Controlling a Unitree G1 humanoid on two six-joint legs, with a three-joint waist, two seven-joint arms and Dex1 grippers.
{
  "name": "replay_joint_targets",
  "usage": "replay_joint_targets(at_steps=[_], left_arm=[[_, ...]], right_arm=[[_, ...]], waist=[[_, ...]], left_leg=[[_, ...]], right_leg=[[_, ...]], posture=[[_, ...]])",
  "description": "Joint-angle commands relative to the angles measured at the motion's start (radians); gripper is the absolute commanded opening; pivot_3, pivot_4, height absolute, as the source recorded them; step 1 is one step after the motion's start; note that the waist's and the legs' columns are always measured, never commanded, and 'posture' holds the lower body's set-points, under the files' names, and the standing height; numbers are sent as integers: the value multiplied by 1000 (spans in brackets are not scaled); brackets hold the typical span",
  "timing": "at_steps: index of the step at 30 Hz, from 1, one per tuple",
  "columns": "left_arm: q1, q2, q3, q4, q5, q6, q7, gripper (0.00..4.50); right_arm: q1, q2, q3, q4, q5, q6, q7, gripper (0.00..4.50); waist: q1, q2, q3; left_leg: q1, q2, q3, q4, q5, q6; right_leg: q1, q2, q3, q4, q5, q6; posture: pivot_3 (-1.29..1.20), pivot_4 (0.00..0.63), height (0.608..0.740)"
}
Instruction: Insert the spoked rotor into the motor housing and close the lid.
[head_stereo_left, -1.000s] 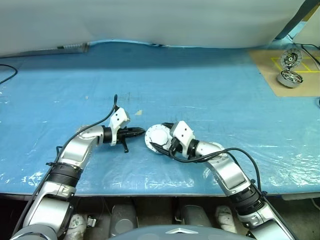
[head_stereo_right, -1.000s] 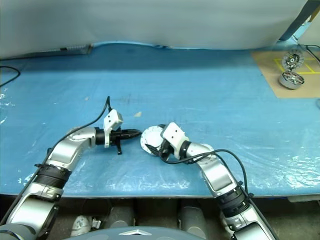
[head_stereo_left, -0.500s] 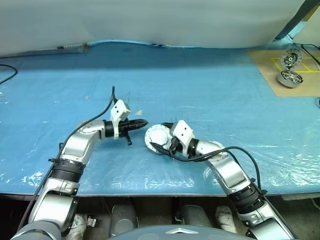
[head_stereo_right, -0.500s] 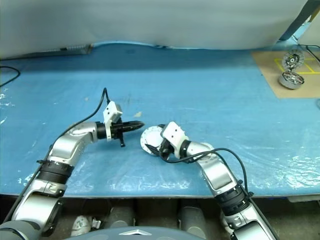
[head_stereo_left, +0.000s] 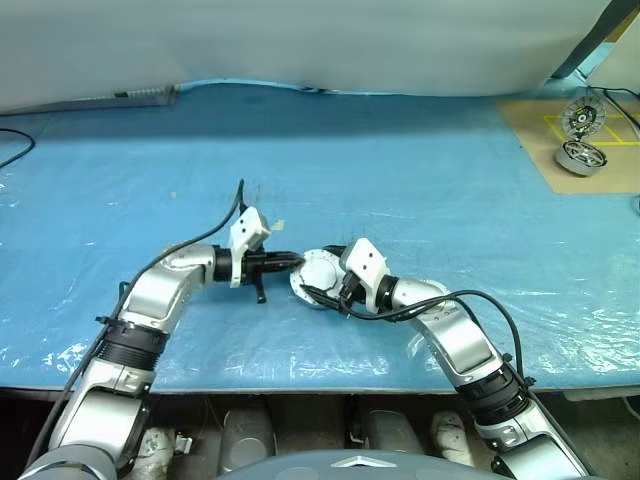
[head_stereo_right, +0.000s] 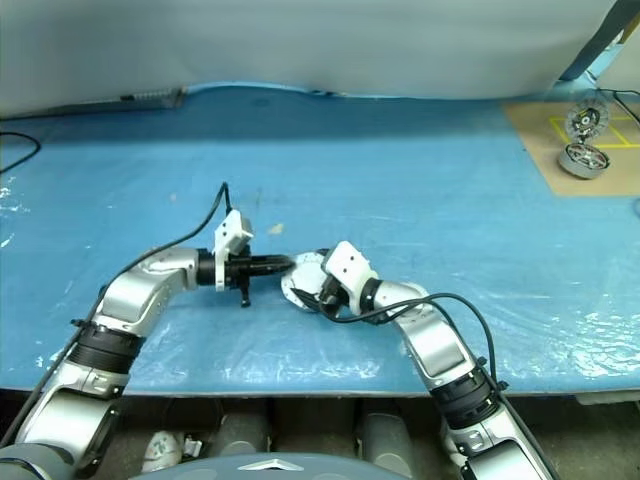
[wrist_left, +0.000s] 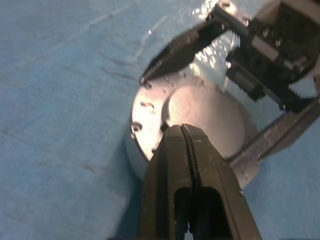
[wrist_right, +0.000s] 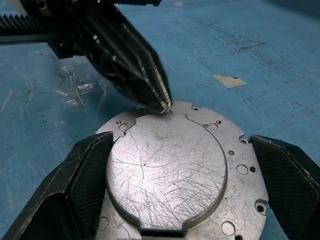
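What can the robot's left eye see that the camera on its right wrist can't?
The left eye view takes in the whole blue table and, far off at the right corner, a second silver motor unit on a brown board. The right wrist view instead gives fine scratches and small screw holes on the lid, plus a tan scrap on the table beyond it. Both share the closed lid on the motor housing, the shut left gripper with its tip at the lid's edge, and the right gripper spread wide on either side of it.
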Motion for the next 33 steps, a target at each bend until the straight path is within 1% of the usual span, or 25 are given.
replay_joint_targets(at_steps=[1, 5, 11, 22, 29, 33], left_arm=[[20, 43, -58, -25, 51, 5, -24, 0], [13, 42, -51, -24, 47, 14, -10, 0], [5, 38, -53, -2, 64, -5, -2, 0], [-7, 24, -57, 0, 70, -3, 1, 0], [-10, 25, -57, 3, 73, -1, 0, 0], [-11, 25, -57, 4, 73, 0, -1, 0]], right_arm=[[26, -11, 21, 36, -18, 44, 8, 4471], [24, -7, 20, 41, -19, 41, 8, 4471], [21, 30, -34, 30, 37, 11, 13, 4471], [13, 33, -23, 47, 15, 13, -2, 4471], [20, 52, -43, 31, 57, 46, 5, 4471], [25, 70, -58, 17, 65, 21, 0, 4471]], waist=[[1, 1, -1], [2, 1, -1], [1, 1, -1], [1, 1, -1], [1, 1, -1], [1, 1, -1]], left_leg=[[1, 0, 0, 0, 0, 0], [3, 0, 0, 0, 0, 0], [3, 0, 0, 0, 0, 0], [3, 0, 0, 0, 0, 0], [3, 0, 0, 0, 0, 0], [3, 0, 0, 0, 0, 0]], right_leg=[[1, 0, 0, 0, 0, 0], [3, -1, 0, 0, 0, 0], [3, 0, 0, 0, 0, 0], [3, 0, 0, 0, 0, 0], [3, 0, 0, 0, 0, 0], [3, 0, 0, 0, 0, 0]], posture=[[0, 150, 740], [0, 150, 740], [0, 150, 740], [0, 150, 740], [0, 150, 740], [0, 150, 740]])
